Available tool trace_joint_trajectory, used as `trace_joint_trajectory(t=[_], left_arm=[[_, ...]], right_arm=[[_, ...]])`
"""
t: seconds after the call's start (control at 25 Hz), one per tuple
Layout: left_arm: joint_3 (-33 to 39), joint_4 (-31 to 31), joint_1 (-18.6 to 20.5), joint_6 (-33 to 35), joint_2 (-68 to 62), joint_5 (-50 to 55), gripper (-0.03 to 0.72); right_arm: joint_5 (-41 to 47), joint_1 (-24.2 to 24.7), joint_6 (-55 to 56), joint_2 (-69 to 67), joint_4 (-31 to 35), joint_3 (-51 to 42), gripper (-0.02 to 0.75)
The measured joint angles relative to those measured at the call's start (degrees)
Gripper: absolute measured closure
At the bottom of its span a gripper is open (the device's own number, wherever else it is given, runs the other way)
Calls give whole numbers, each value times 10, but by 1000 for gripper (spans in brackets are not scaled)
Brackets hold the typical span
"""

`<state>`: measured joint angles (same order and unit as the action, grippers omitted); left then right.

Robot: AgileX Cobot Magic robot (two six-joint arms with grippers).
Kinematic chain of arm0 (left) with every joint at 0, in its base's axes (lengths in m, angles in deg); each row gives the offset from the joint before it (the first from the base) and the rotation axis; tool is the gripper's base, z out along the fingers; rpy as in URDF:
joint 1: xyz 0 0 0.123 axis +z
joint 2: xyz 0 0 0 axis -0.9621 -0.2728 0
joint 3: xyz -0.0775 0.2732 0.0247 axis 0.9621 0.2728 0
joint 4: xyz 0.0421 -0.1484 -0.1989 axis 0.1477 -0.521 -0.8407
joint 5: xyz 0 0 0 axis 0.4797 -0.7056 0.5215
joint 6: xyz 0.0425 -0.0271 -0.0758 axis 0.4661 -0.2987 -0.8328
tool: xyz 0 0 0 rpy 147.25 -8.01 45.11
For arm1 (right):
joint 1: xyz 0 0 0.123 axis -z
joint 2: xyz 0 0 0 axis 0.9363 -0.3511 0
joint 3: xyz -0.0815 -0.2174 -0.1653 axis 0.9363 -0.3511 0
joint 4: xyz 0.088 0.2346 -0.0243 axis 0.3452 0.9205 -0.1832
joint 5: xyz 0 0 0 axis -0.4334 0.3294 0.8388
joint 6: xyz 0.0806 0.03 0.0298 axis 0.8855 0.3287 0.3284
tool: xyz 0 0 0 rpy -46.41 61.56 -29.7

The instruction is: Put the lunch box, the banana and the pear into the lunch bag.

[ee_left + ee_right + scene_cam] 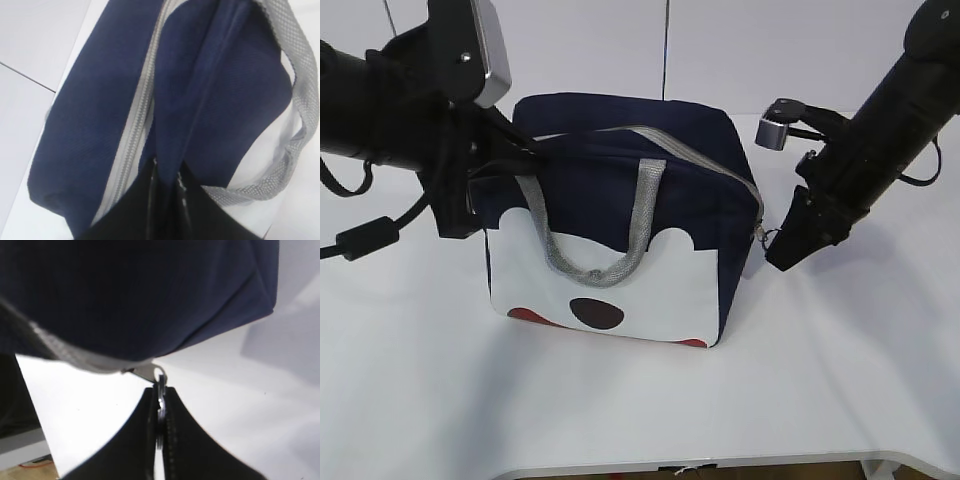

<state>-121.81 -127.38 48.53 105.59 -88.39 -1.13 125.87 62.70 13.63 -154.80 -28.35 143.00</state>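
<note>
bag: lunch bag (620, 230) upright on white worktop (640, 400), mid-scene; white face w/ black + red marks toward exterior cam, grey handles (590, 225) drooped over it.
zip: grey zipper (705, 165) runs along top edge, looks closed.
L pincer: left pincer (167, 182) pressed together, pinching navy fabric at bag's top-left by zip track.
R pincer: right pincer (160, 407) closed on metal ring pull (160, 385) at bag's right corner.
food: lunch box, banana, pear not in any view; can't tell where.
step: prob. zip handling, L bracing, R on pull.
next: R lets go of pull at bag's right corner; L then lets go of fabric.
</note>
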Motion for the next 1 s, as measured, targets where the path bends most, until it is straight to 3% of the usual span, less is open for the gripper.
trace_joint_trajectory(t=[0.24, 0.76, 0.84, 1.0], left_arm=[[0, 0, 0, 0, 0, -24, 687], [0, 0, 0, 0, -1, -54, 687], [0, 0, 0, 0, -1, -51, 687], [0, 0, 0, 0, -1, -44, 687]], right_arm=[[0, 0, -71, 0, 3, 0, 695], [-5, 0, -101, -13, 29, 7, 675], [-3, 0, -101, -13, 30, 16, 619], [-2, 0, -102, -13, 28, 37, 426]])
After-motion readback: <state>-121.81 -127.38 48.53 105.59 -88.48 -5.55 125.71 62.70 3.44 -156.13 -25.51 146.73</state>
